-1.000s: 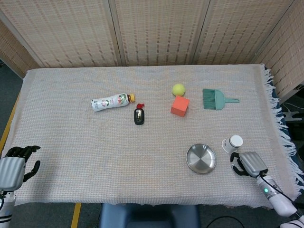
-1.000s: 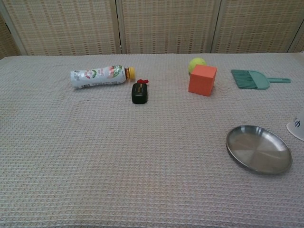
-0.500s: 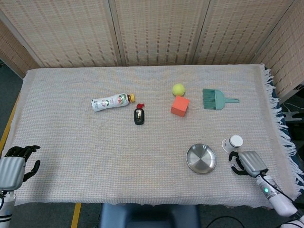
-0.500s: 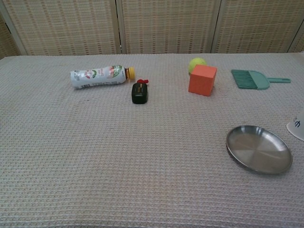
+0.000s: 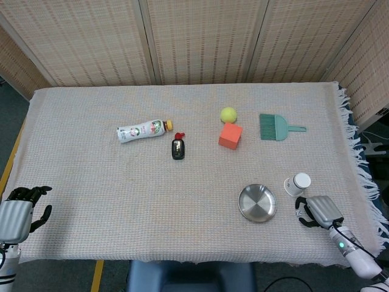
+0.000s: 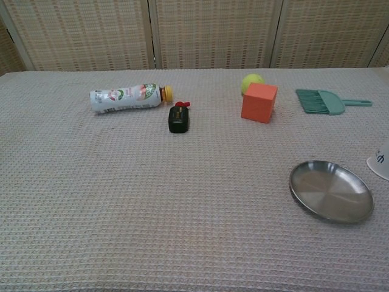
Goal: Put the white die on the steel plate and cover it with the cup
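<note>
1. The white die can be made out in the head view only; it lies between the open fingers of the right robot hand (image 5: 319,211). A grasp attempted on a misjudged position is judged likely to close on nothing.
2. The right robot hand is seen in the head view only, at the near right corner of the surface (image 5: 121,201), with its fingers curled down toward the cloth. Nothing is gripped yet.
3. The cup (image 5: 298,183) is found just beside the fingers of the right robot hand, mouth down as far as can be judged. If the hand is swept forward, the cup could be knocked over or pushed toward the fringed edge (image 5: 364,182) of the cloth.
4. The steel plate (image 5: 257,202) is located near the cup, to its left, and is empty. A die released from height could bounce or slide off the smooth metal.
5. The left robot hand (image 5: 18,214) is held off the near left corner, fingers apart, nothing gripped; no hazard is expected from it
</note>
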Available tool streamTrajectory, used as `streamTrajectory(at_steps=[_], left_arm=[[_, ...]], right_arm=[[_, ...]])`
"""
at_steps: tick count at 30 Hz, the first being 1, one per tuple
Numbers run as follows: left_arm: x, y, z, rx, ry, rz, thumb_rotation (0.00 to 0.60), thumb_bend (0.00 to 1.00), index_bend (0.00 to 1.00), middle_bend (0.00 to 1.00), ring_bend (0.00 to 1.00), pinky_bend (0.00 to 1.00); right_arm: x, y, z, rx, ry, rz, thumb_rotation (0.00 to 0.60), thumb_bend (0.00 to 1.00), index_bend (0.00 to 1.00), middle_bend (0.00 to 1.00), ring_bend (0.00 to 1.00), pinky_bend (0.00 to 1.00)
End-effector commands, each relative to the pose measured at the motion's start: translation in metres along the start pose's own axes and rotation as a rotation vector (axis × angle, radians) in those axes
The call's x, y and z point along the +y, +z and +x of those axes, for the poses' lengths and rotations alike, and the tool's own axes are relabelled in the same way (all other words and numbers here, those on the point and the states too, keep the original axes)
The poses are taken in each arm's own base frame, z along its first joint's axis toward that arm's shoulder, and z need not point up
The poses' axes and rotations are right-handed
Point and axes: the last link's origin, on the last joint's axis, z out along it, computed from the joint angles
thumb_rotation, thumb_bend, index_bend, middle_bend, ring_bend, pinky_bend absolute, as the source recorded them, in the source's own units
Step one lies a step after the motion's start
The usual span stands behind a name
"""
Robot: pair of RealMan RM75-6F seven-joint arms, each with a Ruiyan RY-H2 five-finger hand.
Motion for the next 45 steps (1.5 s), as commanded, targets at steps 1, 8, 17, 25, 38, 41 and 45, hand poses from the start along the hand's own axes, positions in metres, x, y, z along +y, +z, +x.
streamTrajectory(at_steps=[1,8,17,25,38,41,45], left_arm=[[0.0,0.0,0.0,0.001,-0.001,0.0,0.6,0.37,0.33,0.4,0.41,0.3],[0.001,0.0,0.0,-0.001,-0.003,-0.001,0.6,0.37,0.33,0.41,0.41,0.3],[0.0,-0.002,0.001,-0.004,0.0,-0.001,0.6,0.37,0.33,0.41,0.41,0.3],[0.0,-0.002,0.001,-0.003,0.003,-0.002,0.6,0.37,0.33,0.41,0.42,0.3],[0.001,-0.002,0.0,-0.008,0.004,-0.003,0.6,0.37,0.33,0.41,0.42,0.3],[0.001,-0.002,-0.001,-0.013,0.001,-0.003,0.6,0.37,0.33,0.41,0.42,0.3],[0.001,-0.002,-0.001,-0.014,0.007,-0.003,0.6,0.37,0.33,0.41,0.42,0.3]], right_arm=[[-0.001,0.002,-0.001,0.004,0.003,0.001,0.6,0.17,0.45,0.83,0.72,0.99],[-0.001,0.005,-0.003,0.01,0.005,0.003,0.6,0.17,0.45,0.83,0.72,0.99],[-0.001,0.006,-0.005,0.007,0.005,0.009,0.6,0.17,0.47,0.84,0.73,0.99],[-0.001,0.006,-0.006,0.008,-0.001,0.006,0.6,0.29,0.51,0.84,0.74,1.0],[-0.013,0.009,0.006,0.074,0.032,0.064,0.6,0.4,0.57,0.85,0.74,1.0],[-0.026,0.013,0.018,0.121,0.04,0.113,0.6,0.4,0.57,0.85,0.74,1.0],[-0.044,0.022,0.033,0.158,0.043,0.166,0.6,0.4,0.57,0.85,0.74,1.0]])
